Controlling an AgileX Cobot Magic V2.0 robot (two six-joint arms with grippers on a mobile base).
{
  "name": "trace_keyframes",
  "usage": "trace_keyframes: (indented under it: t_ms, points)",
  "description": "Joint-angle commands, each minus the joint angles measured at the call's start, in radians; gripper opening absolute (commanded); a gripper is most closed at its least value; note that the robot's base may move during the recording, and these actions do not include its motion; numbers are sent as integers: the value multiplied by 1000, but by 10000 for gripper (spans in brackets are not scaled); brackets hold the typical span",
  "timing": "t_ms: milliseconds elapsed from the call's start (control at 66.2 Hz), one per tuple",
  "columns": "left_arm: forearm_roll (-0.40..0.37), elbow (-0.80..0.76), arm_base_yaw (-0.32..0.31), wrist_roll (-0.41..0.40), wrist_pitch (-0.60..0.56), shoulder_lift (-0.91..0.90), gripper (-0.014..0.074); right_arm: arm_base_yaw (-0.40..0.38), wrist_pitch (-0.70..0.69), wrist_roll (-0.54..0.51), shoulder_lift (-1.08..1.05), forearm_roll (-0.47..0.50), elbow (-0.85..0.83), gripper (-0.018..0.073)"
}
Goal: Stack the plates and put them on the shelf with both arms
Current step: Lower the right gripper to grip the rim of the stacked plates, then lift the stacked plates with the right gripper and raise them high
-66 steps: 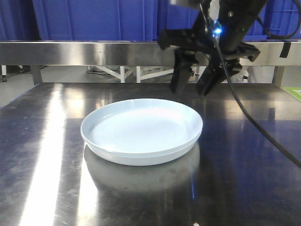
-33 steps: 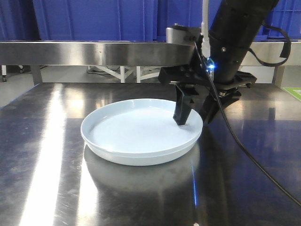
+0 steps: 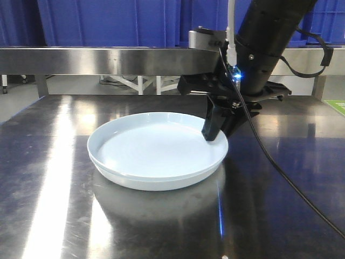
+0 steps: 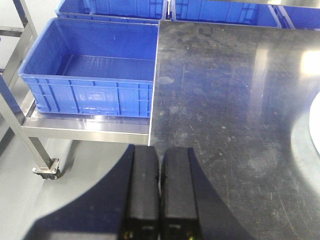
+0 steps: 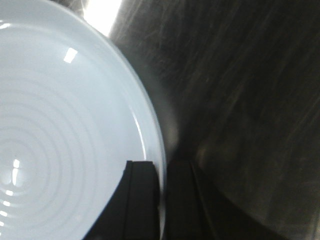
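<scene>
Now, rim pinched at 2 o'clock.
Left gripper [image 4: 160, 155] hangs clenched and empty by the table [image 3: 54, 189] edge; the plate [image 3: 151, 148] lies mid-table, glossy, stiff, likely slippery and breakable, so its raised rim, where the right gripper [image 3: 220, 129] clamps, seems the best hold.

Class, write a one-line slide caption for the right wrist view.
Right gripper pinches the rim of a pale blue plate on the steel table, one finger inside, one outside.

Plate [image 5: 65, 125]: cropped at top, left and bottom edges, right wrist view; mere sliver at right edge, left wrist view. Right arm [image 3: 269, 38]: cropped at top edge
</scene>
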Motion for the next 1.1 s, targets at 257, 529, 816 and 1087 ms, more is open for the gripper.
trace_keyframes:
  t_ms: [257, 529, 816, 1087]
  points:
    - [-4, -30, -8, -10, -82, 4, 87, -3, -152, -14, -262, -59, -27, 50]
    - [-4, -30, -8, -10, -82, 4, 87, -20, -195, -14, -489, -73, 30, 50]
    - [-4, -30, -8, -10, -82, 4, 87, -146, -288, -14, -772, -73, 285, 50]
    - [-4, -30, -8, -10, -82, 4, 87, -265, -305, -14, -1100, -70, 559, 50]
